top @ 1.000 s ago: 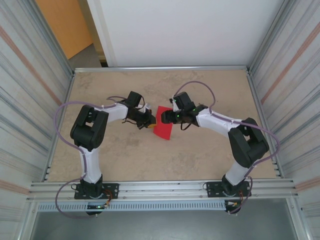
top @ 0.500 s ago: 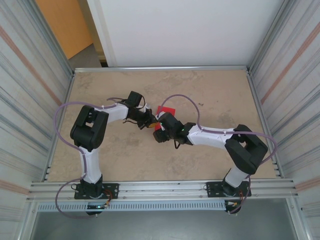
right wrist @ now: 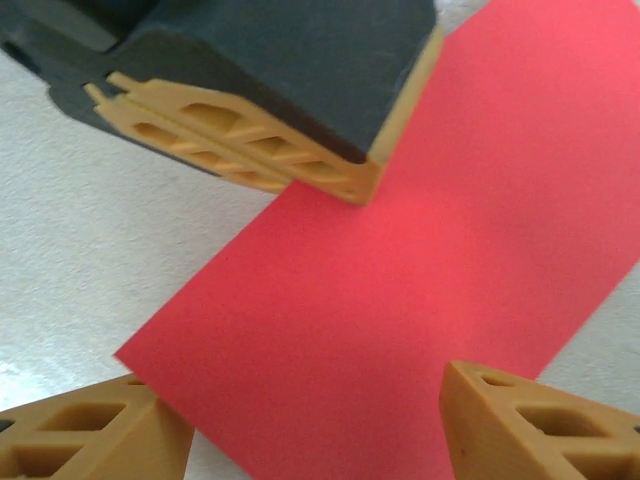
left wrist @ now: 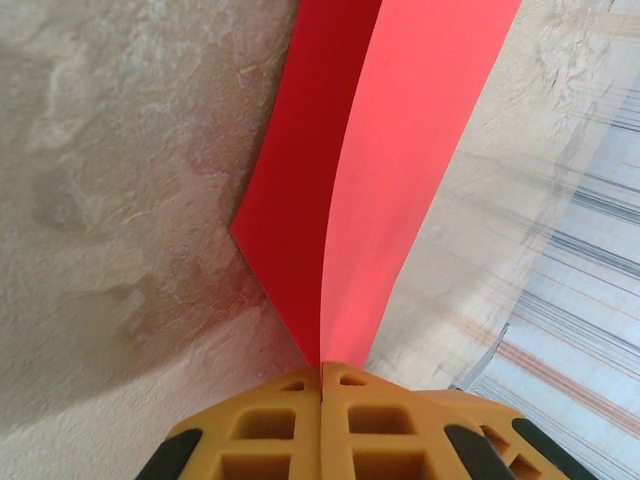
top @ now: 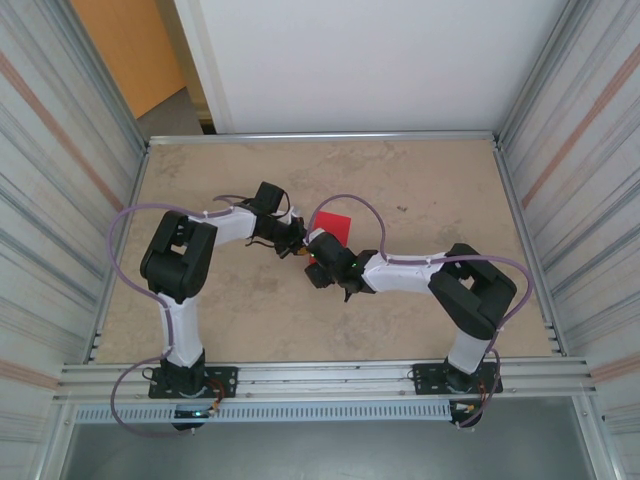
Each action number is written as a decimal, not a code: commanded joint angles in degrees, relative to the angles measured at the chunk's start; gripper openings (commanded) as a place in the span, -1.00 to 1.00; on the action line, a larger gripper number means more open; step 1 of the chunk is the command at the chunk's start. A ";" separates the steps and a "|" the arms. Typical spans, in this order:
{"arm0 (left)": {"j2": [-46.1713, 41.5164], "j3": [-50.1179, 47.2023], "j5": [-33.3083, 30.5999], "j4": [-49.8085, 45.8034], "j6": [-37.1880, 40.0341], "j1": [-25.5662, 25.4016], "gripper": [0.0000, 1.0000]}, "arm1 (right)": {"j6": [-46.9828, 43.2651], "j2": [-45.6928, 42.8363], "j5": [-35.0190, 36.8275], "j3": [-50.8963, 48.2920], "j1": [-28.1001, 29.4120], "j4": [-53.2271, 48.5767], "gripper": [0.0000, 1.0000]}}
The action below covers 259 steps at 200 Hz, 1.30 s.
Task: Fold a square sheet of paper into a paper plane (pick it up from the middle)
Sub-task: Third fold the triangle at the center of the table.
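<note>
- The square sheet of paper (top: 336,223) sits near the middle of the counter (top: 430,180), between the two wrists. It is doubled over rather than flat.
- In the left wrist view the sheet (left wrist: 345,190) rises toward 12 o'clock as two red layers, one darker and one lighter. They converge at a single line at 6 o'clock. We cannot tell whether its lower edge rests on the counter.
- The left pincer (left wrist: 322,375) is clenched on the paper just where the layers meet. From above it (top: 297,247) lies at the sheet's 8 o'clock.
- The right pincer (right wrist: 305,395) is released and holds nothing, its fingers spread at 7 and 5 o'clock over the red surface (right wrist: 420,260). From above it (top: 320,268) lies at the sheet's 6 o'clock.
- In the right wrist view the left pincer (right wrist: 300,165) reaches in from 11 o'clock onto the sheet's edge.
- We judge this to be an early fold: one side pins the doubled sheet while the other lines up.
- The next move, we think, calls for the right pincer to come down squarely and press or grip a layer without tugging the paper out of the left's clamp.
</note>
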 commanded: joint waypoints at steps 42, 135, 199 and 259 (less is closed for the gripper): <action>-1.93 -0.77 1.51 -0.44 -0.28 -0.22 -1.00 | -1.31 -3.25 3.04 -1.02 -0.39 1.98 -0.09; -2.89 -1.06 1.62 -0.61 -0.49 -0.23 -0.99 | -1.01 -1.26 -0.58 0.12 -1.41 0.98 -0.55; -7.56 -3.69 -0.34 -0.61 -0.59 3.89 -0.68 | 0.90 -5.89 -18.27 -3.89 -6.76 2.94 -0.98; -9.70 -2.76 -0.94 -1.24 1.71 5.46 -0.42 | 1.48 -8.11 -32.35 -4.88 -9.40 2.80 -0.98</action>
